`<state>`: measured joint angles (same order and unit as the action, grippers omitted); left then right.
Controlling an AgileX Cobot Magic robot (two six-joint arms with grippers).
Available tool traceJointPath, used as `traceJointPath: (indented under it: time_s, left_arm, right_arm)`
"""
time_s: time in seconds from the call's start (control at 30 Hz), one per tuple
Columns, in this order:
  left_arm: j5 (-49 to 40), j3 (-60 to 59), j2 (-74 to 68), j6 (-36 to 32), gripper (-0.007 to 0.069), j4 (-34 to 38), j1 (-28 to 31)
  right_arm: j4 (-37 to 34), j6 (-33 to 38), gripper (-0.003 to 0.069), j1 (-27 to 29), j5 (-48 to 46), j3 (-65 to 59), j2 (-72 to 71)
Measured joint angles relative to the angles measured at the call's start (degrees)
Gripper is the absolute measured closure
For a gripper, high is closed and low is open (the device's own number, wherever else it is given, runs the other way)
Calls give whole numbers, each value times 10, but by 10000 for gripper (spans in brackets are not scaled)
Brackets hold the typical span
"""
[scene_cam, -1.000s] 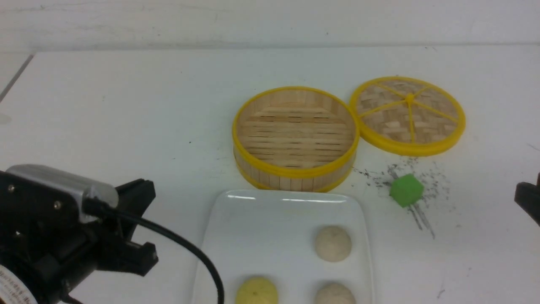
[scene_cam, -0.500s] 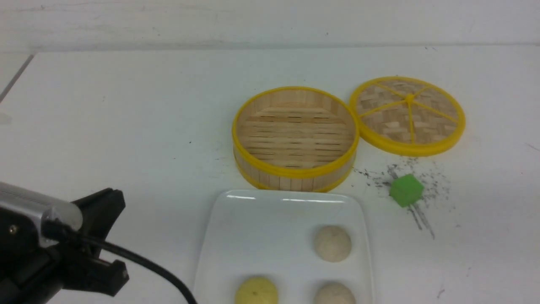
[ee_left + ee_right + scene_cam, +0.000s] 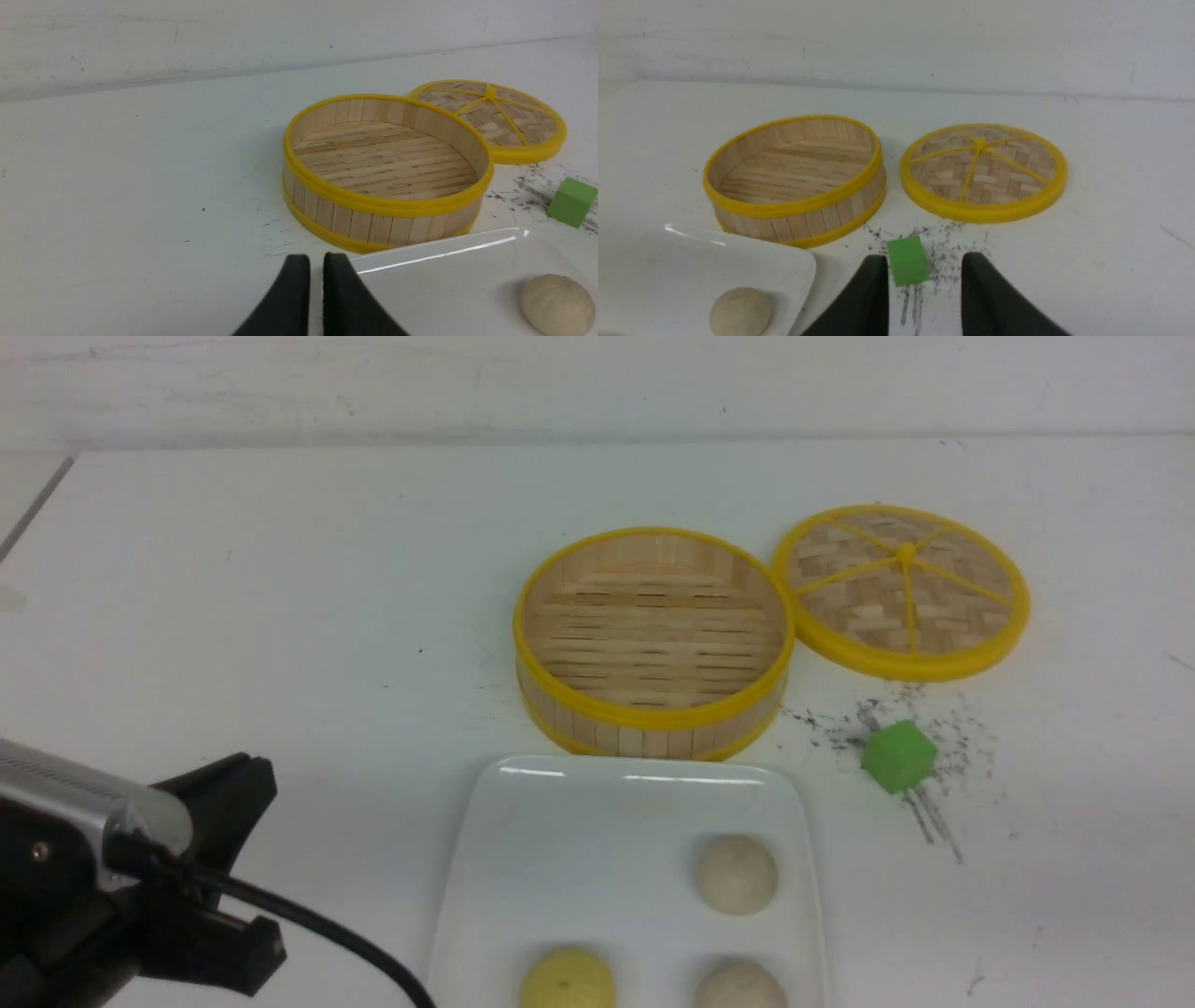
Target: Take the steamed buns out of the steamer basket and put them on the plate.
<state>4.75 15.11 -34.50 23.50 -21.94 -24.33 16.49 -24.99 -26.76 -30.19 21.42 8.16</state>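
White tabletop (image 3: 233,569) ahead: all three buns (image 3: 736,874) sit on the plate (image 3: 579,840), basket (image 3: 653,639) empty. My left gripper (image 3: 316,298), nearly closed and empty, sits just left of the plate; my right gripper (image 3: 920,298) is open, empty.

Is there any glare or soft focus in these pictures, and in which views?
Front view: bright streaks of glare along the far rim of the plate, and the left gripper close to the lens looks soft. Left wrist view: a glare line on the plate rim; the near fingers are blurred. Right wrist view: a small highlight on the plate corner; shadows are faint.
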Motion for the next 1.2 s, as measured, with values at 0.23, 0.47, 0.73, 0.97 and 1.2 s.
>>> traceJointPath:
  time_s: [0.23, 0.47, 0.73, 0.97, 1.2]
  left_arm:
    - [0, 0, 0, 0, 550, -2, 0]
    - [1, 0, 0, 0, 550, -3, 0]
    - [1, 0, 0, 0, 550, -11, 0]
    - [13, 0, 0, 0, 542, -19, 0]
    - [14, 0, 0, 0, 535, -19, 0]
  right_arm:
    - [-52, 43, 417, 0, 0, -18, 0]
    - [-53, 54, 417, 0, 98, -75, 0]
    - [-53, 54, 417, 0, 149, -92, 0]
    - [-53, 54, 417, 0, 150, -92, 0]
    - [-53, 54, 417, 0, 150, -92, 0]
